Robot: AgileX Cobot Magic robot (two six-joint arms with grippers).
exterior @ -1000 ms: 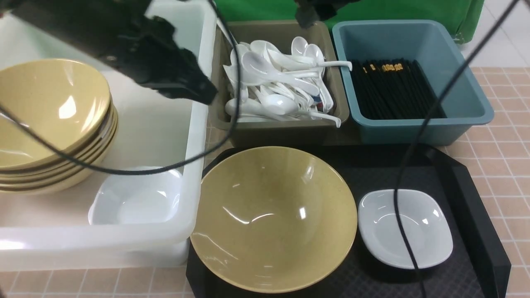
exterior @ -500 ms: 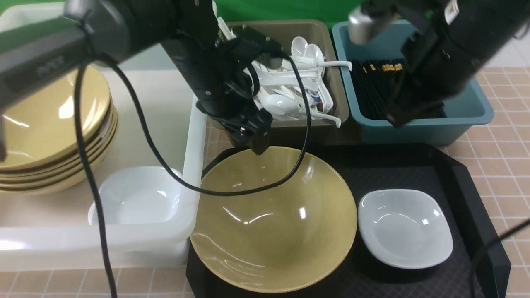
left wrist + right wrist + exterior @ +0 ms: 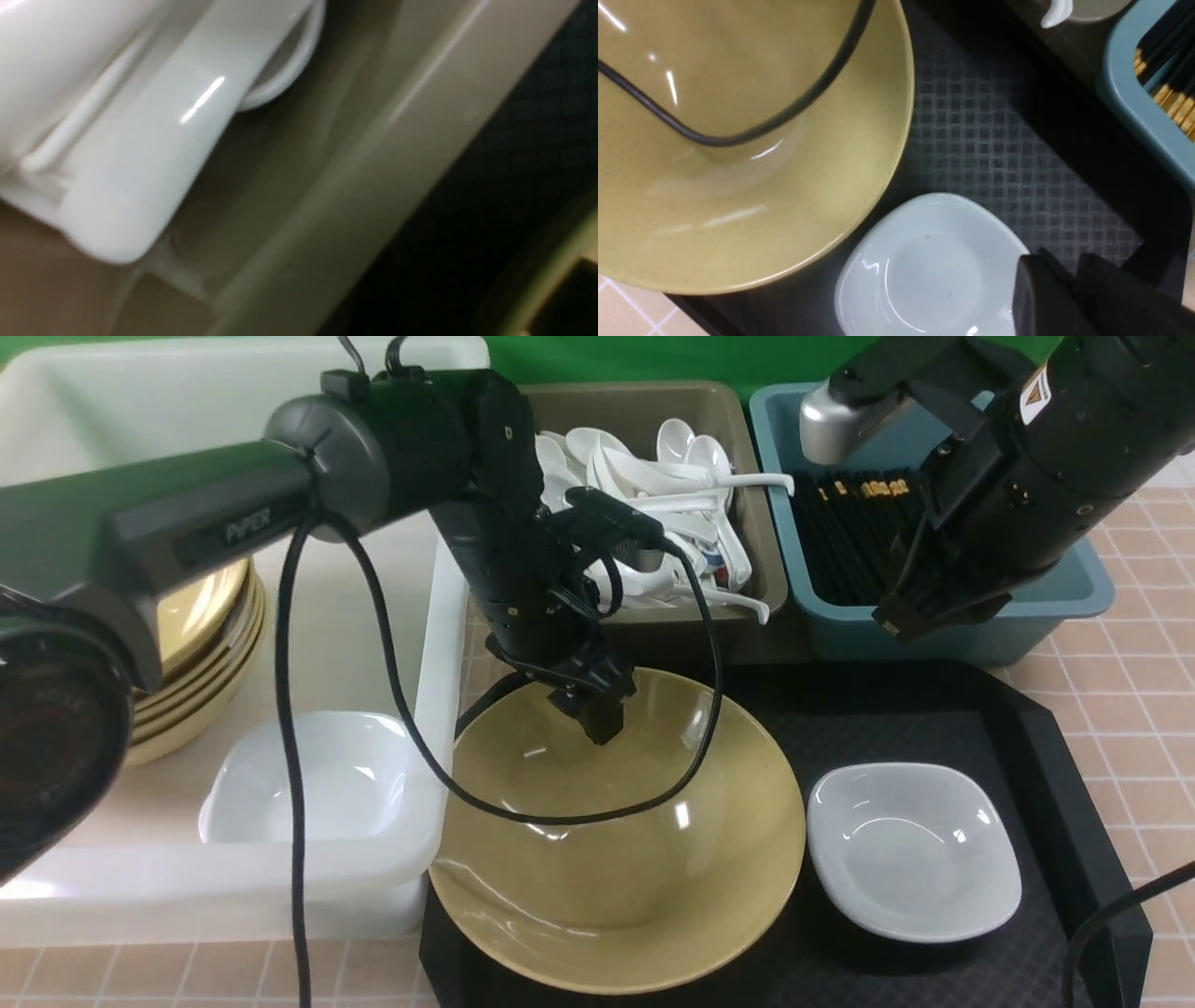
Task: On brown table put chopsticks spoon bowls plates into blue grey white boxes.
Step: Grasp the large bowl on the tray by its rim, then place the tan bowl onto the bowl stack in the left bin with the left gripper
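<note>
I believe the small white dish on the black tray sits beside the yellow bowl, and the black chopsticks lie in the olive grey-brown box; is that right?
Not quite: the front view shows the black chopsticks in the teal-blue box, not the olive grey-brown one. The small white dish does sit beside the yellow bowl on the black tray.

the round glossy mustard-yellow bowl (image 3: 635, 896) is shared by the steeply downward front view and the closer right wrist view.
</note>
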